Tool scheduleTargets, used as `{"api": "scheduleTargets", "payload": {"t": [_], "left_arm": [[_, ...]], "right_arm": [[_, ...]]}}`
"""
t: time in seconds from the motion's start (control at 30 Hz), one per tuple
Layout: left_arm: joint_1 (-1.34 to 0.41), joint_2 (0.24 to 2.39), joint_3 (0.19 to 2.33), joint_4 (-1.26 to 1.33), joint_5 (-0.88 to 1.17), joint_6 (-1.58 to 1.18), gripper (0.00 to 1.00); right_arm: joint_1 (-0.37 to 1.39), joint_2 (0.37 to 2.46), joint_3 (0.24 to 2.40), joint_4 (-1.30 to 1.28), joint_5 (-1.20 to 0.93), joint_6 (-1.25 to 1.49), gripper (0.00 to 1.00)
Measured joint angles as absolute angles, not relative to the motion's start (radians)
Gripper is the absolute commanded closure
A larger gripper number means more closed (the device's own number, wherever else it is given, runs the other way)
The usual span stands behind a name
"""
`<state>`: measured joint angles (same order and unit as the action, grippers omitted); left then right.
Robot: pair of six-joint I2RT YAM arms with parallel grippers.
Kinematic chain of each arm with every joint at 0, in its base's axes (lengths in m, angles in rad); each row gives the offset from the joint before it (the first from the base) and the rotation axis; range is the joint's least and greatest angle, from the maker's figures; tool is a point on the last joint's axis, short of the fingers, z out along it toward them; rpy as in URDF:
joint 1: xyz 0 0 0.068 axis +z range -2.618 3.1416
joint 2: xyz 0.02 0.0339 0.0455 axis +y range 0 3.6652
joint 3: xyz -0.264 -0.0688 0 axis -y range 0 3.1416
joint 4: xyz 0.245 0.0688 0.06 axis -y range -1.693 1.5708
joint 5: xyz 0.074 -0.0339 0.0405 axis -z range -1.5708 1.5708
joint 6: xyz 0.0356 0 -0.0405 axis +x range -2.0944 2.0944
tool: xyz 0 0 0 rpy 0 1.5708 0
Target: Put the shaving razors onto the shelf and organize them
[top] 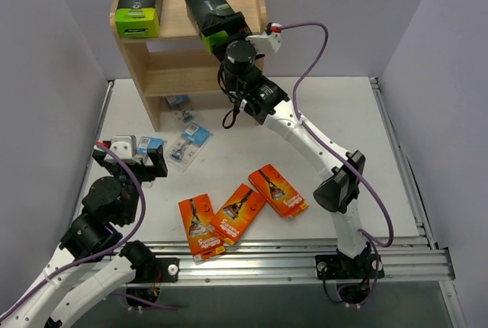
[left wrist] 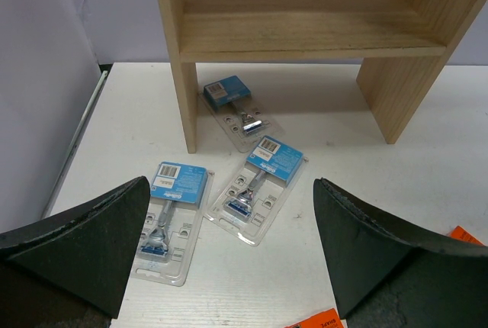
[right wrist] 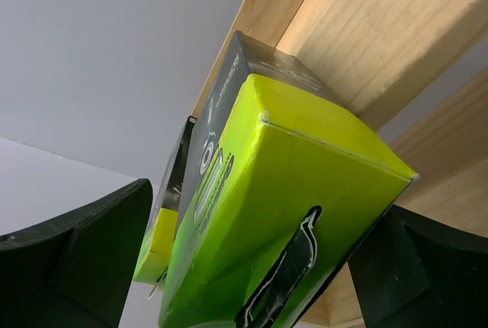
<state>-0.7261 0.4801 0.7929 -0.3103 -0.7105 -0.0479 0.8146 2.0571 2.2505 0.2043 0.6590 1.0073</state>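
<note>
Lime-green and black, the second razor box (top: 212, 11) sits skewed on the top tier of the shelf (top: 183, 76), between the fingers of the right tool (right wrist: 259, 259), which stand apart and unclamped. We judge this to be the release, so we would back straight out, brushing neither the box nor the raised side panel (top: 258, 0) beside it. The first green box (top: 138, 8) sits well to the left. The left tool (left wrist: 231, 191) hangs wide apart over three blister packs (left wrist: 255, 187) on the bench (top: 381, 137), one tucked awkwardly by the shelf leg. Three orange boxes (top: 239, 213) lie near the arm bases.
</note>
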Motion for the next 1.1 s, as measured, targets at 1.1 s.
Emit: {"api": "scheduleTargets", "payload": {"t": [1.1], "left_arm": [[-0.726, 0.480, 0.793, -0.310, -0.721, -0.047, 0.03]], "right_arm": [[0.733, 2.154, 2.411, 0.172, 0.365, 1.137, 0.00]]}}
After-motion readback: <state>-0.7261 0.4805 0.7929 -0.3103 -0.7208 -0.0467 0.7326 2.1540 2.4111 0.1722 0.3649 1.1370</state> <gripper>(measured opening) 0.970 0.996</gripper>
